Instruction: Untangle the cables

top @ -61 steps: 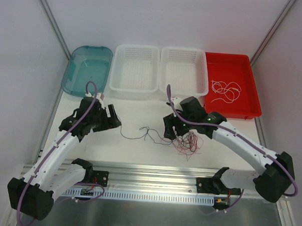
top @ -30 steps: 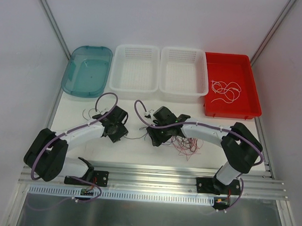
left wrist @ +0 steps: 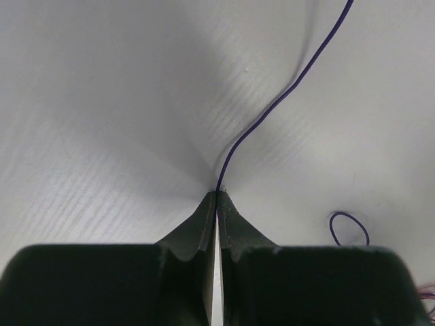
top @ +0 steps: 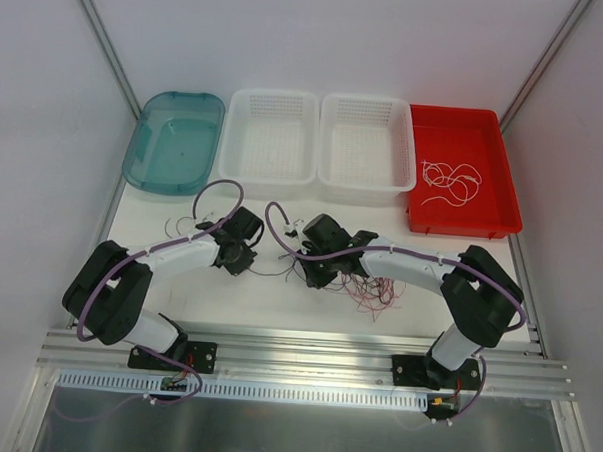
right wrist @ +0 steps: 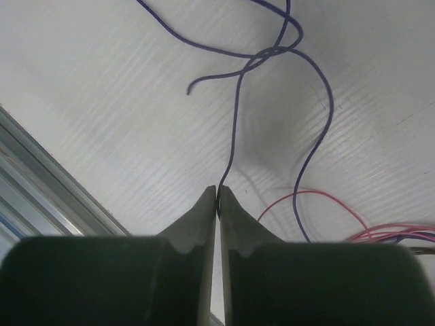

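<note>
Now I am seeing both arms reaching low over the white tabletop, their tips near each other. My left gripper is pressing its jaws fully together on a thin dark flexible wire that is curving away across the surface. My right gripper is pinching tight on a dark looping strand; whether it is the same wire, I cannot tell. Beside it, a loose tangle of red and pink wires is lying. Curly white wires are resting in the red plastic tray, far right.
</note>
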